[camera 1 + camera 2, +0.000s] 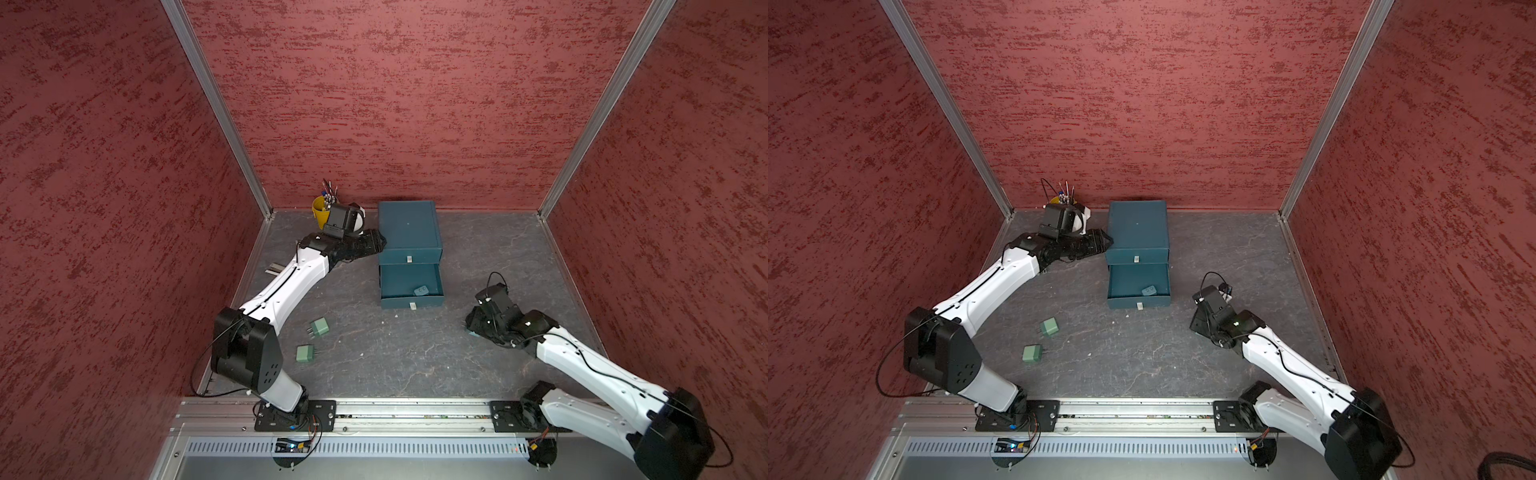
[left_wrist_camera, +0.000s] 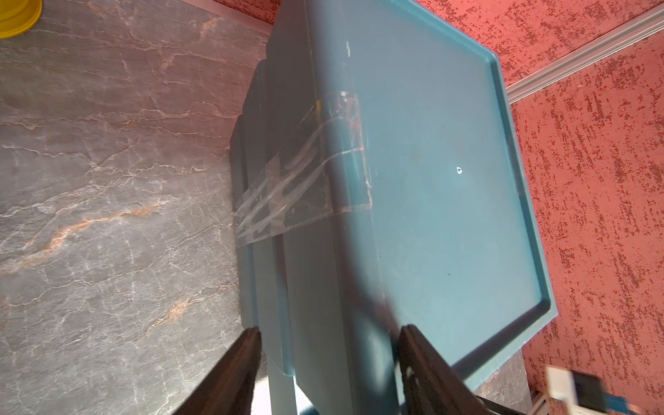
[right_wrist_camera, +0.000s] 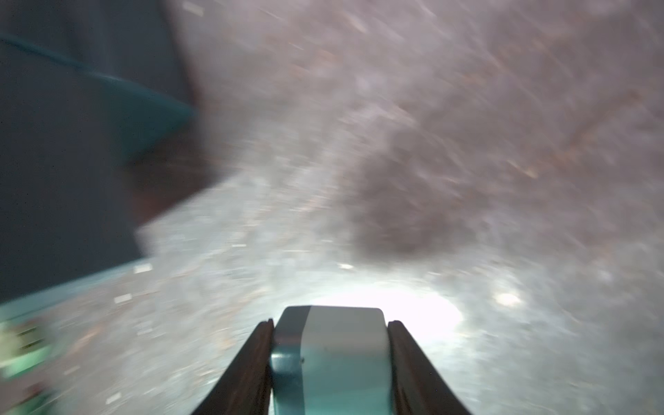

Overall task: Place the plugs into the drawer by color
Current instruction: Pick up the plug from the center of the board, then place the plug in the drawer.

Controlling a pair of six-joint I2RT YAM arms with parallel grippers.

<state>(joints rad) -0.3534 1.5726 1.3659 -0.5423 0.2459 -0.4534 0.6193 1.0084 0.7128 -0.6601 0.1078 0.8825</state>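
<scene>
Looking from above: a teal drawer cabinet [image 1: 409,226] stood against the back wall, its lower drawer [image 1: 399,301] pulled open, in both top views.
Drawer contents: one stored teal plug [image 1: 421,290] lay near the front wall, toward the right.
Table: a green plug [image 1: 319,327] and a second green plug [image 1: 305,353] lay on the table [image 1: 395,365] beside the left arm, near each other but apart.
Left arm: the left gripper [image 1: 374,241] sat at the cabinet's left side, near a yellow pen cup [image 1: 319,212].
Right arm: the right gripper [image 1: 473,326] hung low over the table, right of the open drawer; its jaws were hidden from above.
Left wrist view: the fingers [image 2: 233,370] stood apart astride the cabinet's upper edge; whether they pressed on it could not be told.
Right wrist view: badly blurred, yet the jaws were clamped on a held teal plug [image 3: 341,359] with a pale face, just over the table.
</scene>
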